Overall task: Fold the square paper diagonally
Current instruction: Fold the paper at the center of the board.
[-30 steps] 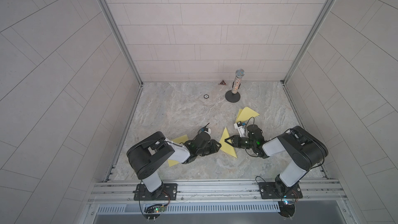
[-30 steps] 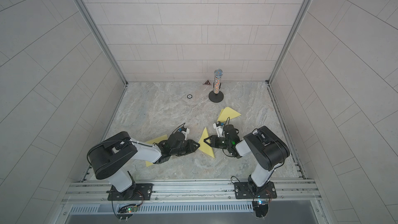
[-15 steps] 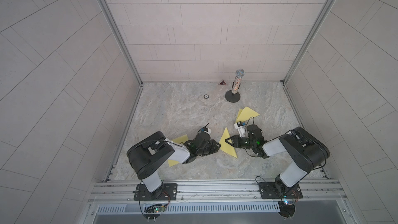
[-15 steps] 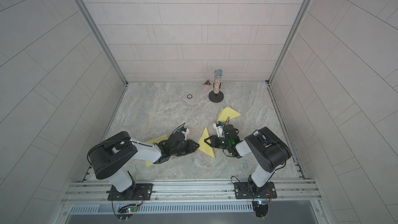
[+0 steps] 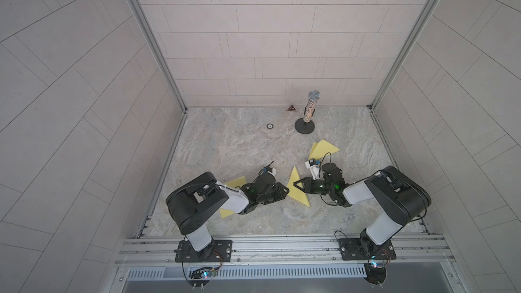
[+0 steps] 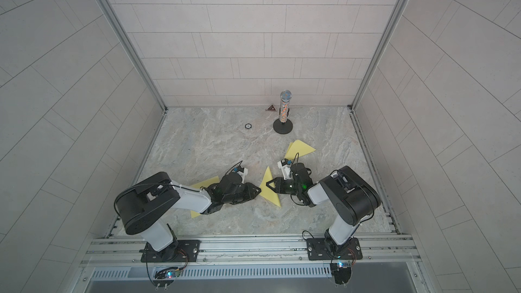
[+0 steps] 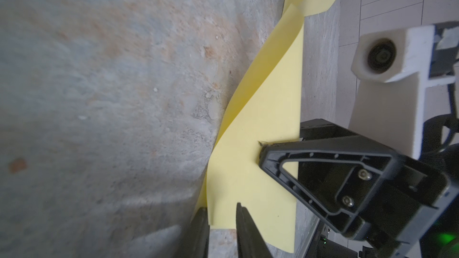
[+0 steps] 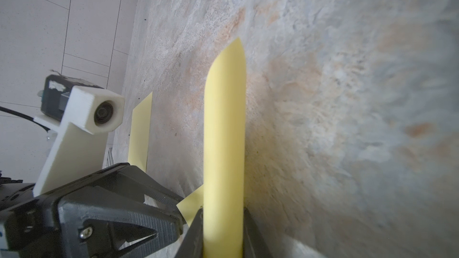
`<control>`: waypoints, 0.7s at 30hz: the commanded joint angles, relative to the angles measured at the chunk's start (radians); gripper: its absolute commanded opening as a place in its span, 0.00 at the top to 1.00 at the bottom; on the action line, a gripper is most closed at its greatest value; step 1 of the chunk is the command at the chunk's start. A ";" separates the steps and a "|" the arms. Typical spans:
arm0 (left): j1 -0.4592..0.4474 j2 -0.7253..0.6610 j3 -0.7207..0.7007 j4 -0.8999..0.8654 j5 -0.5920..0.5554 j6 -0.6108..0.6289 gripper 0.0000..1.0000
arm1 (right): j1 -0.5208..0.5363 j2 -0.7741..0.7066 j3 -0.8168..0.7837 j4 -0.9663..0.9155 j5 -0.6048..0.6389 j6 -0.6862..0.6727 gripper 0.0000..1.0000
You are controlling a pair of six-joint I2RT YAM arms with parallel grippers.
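**Folding step, read from left to right.** A spare flat sheet [image 5: 235, 183] lies on the desk [image 5: 239, 147], partly under the left arm. The left end effector [image 5: 286, 190] has its fingers on either side of one corner of the paper [image 5: 299, 200]. These views do not show whether they actually pinch it. The paper stands on edge at the middle front of the desk, between the two arms. The right end effector [image 5: 295, 186] is clamped on the paper's opposite side, where the two layers bow into a soft loop rather than a crease.

To do this step well, bring the free corners exactly together, then lower the paper flat onto the desk. Only then press along the loop. Pressing while the layers are skewed would likely set an off-diagonal crease.

The paper is thin, pale yellow and matte, doubled into a rough triangle with its fold rounded and unset. A second folded sheet [image 5: 324, 147] lies behind the right arm.
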 commanded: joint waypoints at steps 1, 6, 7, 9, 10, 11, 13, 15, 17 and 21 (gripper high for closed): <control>0.004 0.043 -0.035 -0.154 -0.032 0.010 0.74 | 0.010 0.047 -0.049 -0.249 0.069 -0.015 0.76; 0.004 0.043 -0.035 -0.154 -0.034 0.009 0.74 | 0.012 0.046 -0.050 -0.248 0.064 -0.021 0.76; 0.004 0.043 -0.034 -0.155 -0.034 0.009 0.74 | 0.013 0.045 -0.050 -0.250 0.066 -0.027 0.76; 0.004 0.043 -0.034 -0.155 -0.034 0.009 0.75 | 0.014 0.040 -0.051 -0.247 0.062 -0.028 0.77; 0.004 0.043 -0.034 -0.155 -0.033 0.010 0.76 | 0.015 0.038 -0.054 -0.248 0.062 -0.028 0.77; 0.004 0.043 -0.034 -0.155 -0.032 0.010 0.78 | 0.014 0.038 -0.053 -0.250 0.062 -0.030 0.77; 0.004 0.043 -0.034 -0.156 -0.032 0.011 0.82 | 0.014 0.036 -0.053 -0.248 0.063 -0.030 0.77; 0.004 0.041 -0.034 -0.158 -0.032 0.011 0.86 | 0.014 0.036 -0.054 -0.247 0.062 -0.028 0.78; 0.004 0.041 -0.033 -0.160 -0.033 0.011 0.88 | 0.014 0.034 -0.052 -0.246 0.063 -0.025 0.78; 0.002 0.041 -0.033 -0.161 -0.032 0.012 0.91 | 0.014 0.028 -0.050 -0.247 0.069 -0.027 0.80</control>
